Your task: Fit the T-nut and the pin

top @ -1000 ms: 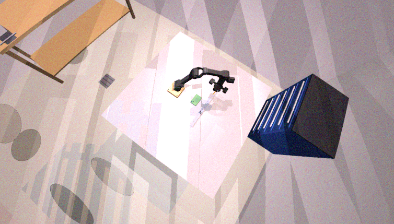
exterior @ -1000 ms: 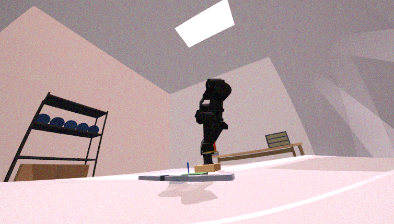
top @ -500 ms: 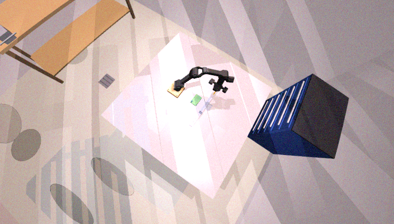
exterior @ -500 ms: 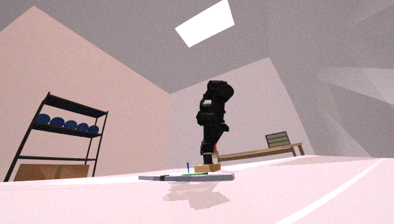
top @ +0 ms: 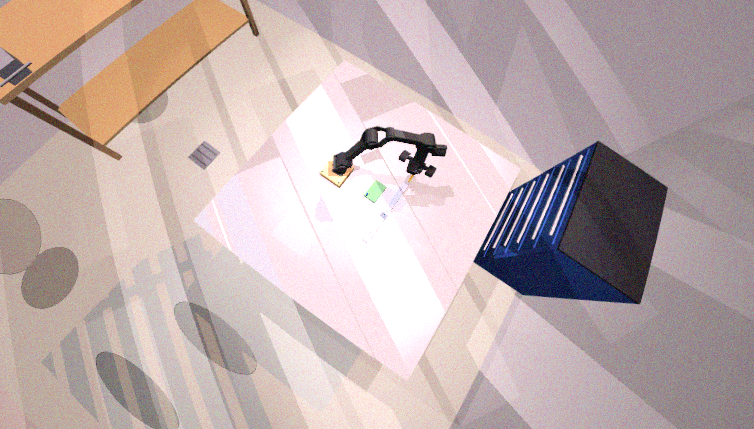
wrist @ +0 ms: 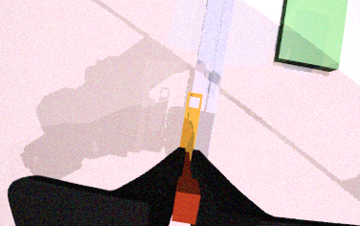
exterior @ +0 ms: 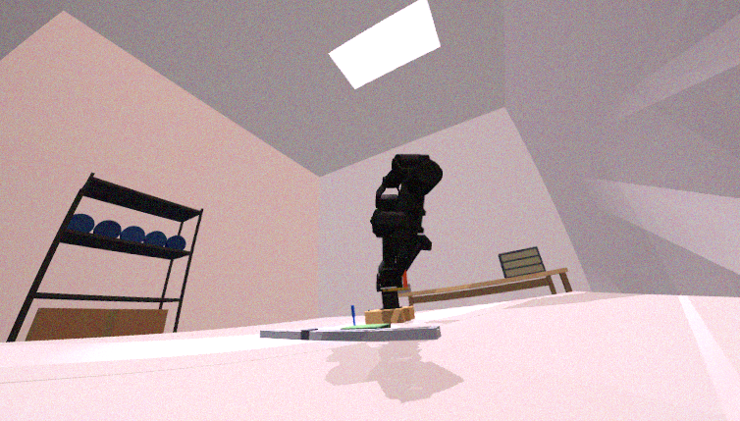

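Observation:
My gripper (top: 413,172) (wrist: 189,152) is shut on the T-nut's orange handle (wrist: 187,208) (exterior: 404,279). The brass T-nut (wrist: 191,125) (top: 411,178) (exterior: 396,289) extends beyond the fingertips in the wrist view, with a square hole at its far end. In the exterior view it hangs in the air above the aluminum rail (exterior: 416,333) (wrist: 220,24) (top: 396,197), near one end. The dark bracket (top: 383,215) (exterior: 306,334) sits farther along the rail. The blue pin (exterior: 353,315) (top: 366,194) stands upright at the green tray (top: 376,190) (wrist: 311,38) (exterior: 376,326); the pin is outside the wrist view.
The arm's wooden base plate (top: 337,181) (exterior: 376,316) lies beyond the tray from the rail. A blue drawer cabinet (top: 578,224) and a wooden bench (top: 111,7) stand away from the work table. Arm shadows and bright light bands cross the table and rail.

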